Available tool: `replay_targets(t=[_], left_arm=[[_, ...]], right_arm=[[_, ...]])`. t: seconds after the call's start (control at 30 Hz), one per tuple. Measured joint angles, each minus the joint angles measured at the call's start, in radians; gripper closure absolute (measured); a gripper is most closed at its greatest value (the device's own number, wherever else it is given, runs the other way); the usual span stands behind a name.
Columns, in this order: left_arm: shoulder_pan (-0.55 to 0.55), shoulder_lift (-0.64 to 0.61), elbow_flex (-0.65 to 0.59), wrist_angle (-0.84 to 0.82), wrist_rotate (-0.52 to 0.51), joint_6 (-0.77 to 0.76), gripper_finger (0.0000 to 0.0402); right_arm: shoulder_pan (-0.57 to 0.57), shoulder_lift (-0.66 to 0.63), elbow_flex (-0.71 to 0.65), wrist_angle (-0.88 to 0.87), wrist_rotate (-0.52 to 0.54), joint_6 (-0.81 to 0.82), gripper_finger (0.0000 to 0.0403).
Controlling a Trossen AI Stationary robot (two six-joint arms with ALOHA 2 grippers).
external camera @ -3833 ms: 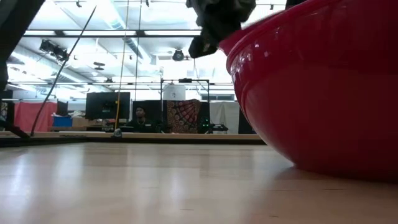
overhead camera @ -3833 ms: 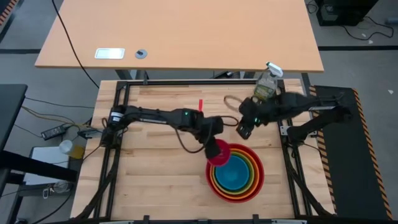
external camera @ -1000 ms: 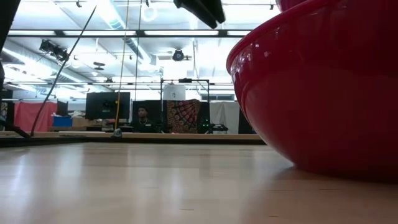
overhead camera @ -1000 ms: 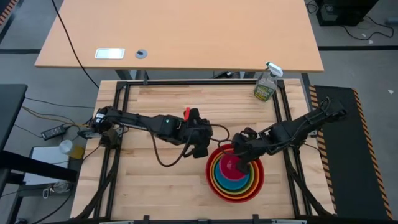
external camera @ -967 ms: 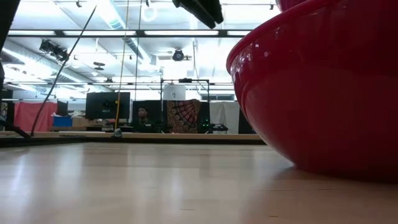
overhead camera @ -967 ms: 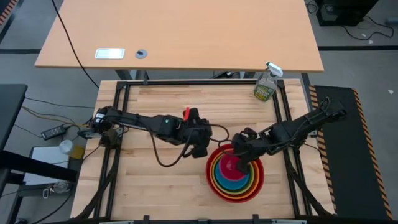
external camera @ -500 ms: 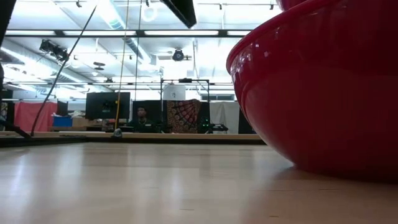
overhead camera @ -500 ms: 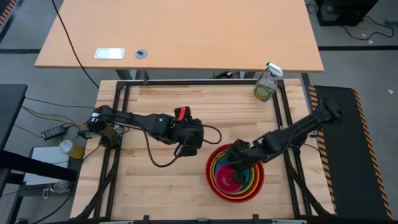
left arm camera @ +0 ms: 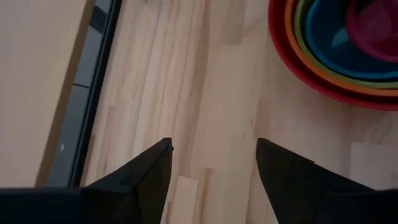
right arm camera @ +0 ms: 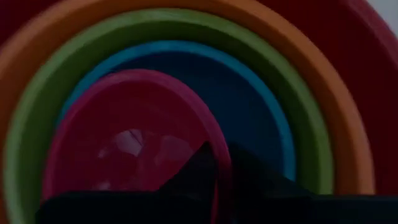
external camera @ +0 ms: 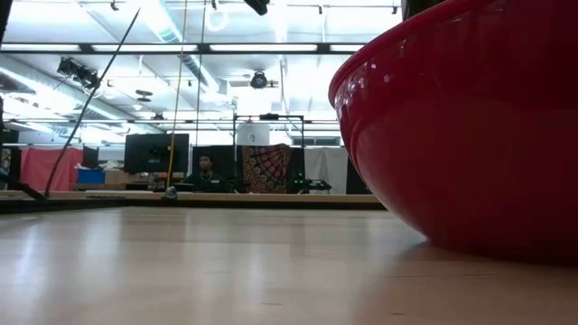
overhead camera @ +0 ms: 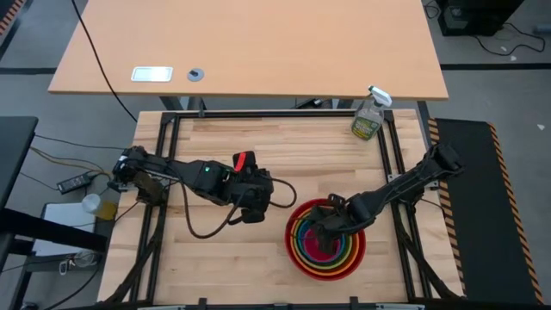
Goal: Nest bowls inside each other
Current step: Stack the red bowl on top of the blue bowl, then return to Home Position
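The bowls stand nested on the table's near right: red (overhead camera: pixel 293 248) outermost, then orange (right arm camera: pixel 155 14), lime green (right arm camera: pixel 37 118) and blue (right arm camera: pixel 258 106), with the small pink bowl (right arm camera: pixel 124 140) inside the blue one. The red bowl's wall (external camera: pixel 470 135) fills the right of the low view. My right gripper (overhead camera: pixel 320 234) reaches down into the stack, shut on the pink bowl. My left gripper (left arm camera: pixel 214 146) hangs open over bare wood to the left of the stack (overhead camera: pixel 251 213), with nothing between its fingers. My right gripper pinches the pink bowl's rim (right arm camera: pixel 217 177), one finger inside the bowl and one outside, between the pink and blue walls. The fingers come steeply from above, slanting in from the table's right. The pink bowl sits upright, low inside the blue bowl; whether its bottom rests there is hidden.
A clear spray bottle (overhead camera: pixel 368 116) stands at the table's far right corner. A black frame rail (left arm camera: pixel 93 93) runs along the table's edge. Bare wood lies across the table's left and middle. A person sits far off in the room behind (external camera: pixel 204 171).
My right gripper has taken the pink bowl from my left gripper and gone down with it into the blue bowl. My left gripper, now open, has drawn away from the bowls toward the table's left edge and risen a little.
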Motion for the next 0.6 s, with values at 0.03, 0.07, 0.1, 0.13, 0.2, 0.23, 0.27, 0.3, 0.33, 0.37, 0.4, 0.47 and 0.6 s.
replay_targets(t=[0.03,0.07,0.1,0.13,0.2,0.23,0.27,0.3,0.33,0.37,0.4,0.47,0.6], left_arm=[[0.000,0.000,0.000,-0.001,0.000,0.000,0.0166],[0.000,0.000,0.000,0.000,0.000,-0.001,0.0166],[0.001,0.000,0.000,0.001,0.000,-0.007,0.0166],[0.001,0.000,0.000,0.002,0.000,-0.021,0.0166],[0.001,0.000,0.000,0.004,-0.001,-0.061,0.0167],[0.001,0.000,0.000,0.005,-0.004,-0.071,0.0169],[-0.001,-0.001,0.000,0.008,-0.012,-0.070,0.0171],[-0.005,-0.002,0.000,0.010,-0.026,-0.059,0.0174],[-0.009,-0.003,0.000,0.009,-0.043,-0.043,0.0177],[-0.016,-0.003,0.000,0.008,-0.069,-0.029,0.0182],[-0.024,-0.003,0.000,0.007,-0.097,-0.016,0.0187],[-0.043,-0.003,0.000,0.006,-0.149,0.007,0.0197],[-0.071,-0.021,-0.034,0.019,-0.225,0.032,0.0215]], right_arm=[[0.000,0.004,0.000,0.011,-0.010,-0.002,0.0350],[0.000,0.003,0.001,0.022,-0.021,-0.003,0.0341],[0.000,0.003,0.001,0.024,-0.032,-0.007,0.0330],[0.000,0.003,0.001,0.024,-0.039,-0.012,0.0318],[-0.005,-0.001,0.001,0.021,-0.051,-0.013,0.0293],[-0.009,-0.001,0.001,0.011,-0.066,-0.014,0.0280],[-0.015,0.000,0.003,-0.009,-0.088,-0.014,0.0269],[-0.024,0.000,0.006,-0.032,-0.115,-0.014,0.0258],[-0.033,0.000,0.011,-0.050,-0.144,-0.016,0.0250],[-0.040,-0.003,0.016,-0.071,-0.168,-0.018,0.0243],[-0.045,-0.008,0.019,-0.098,-0.174,-0.018,0.0239],[-0.055,-0.027,0.022,-0.139,-0.160,-0.007,0.0235],[-0.058,-0.114,0.022,-0.127,-0.067,0.016,0.0237]])
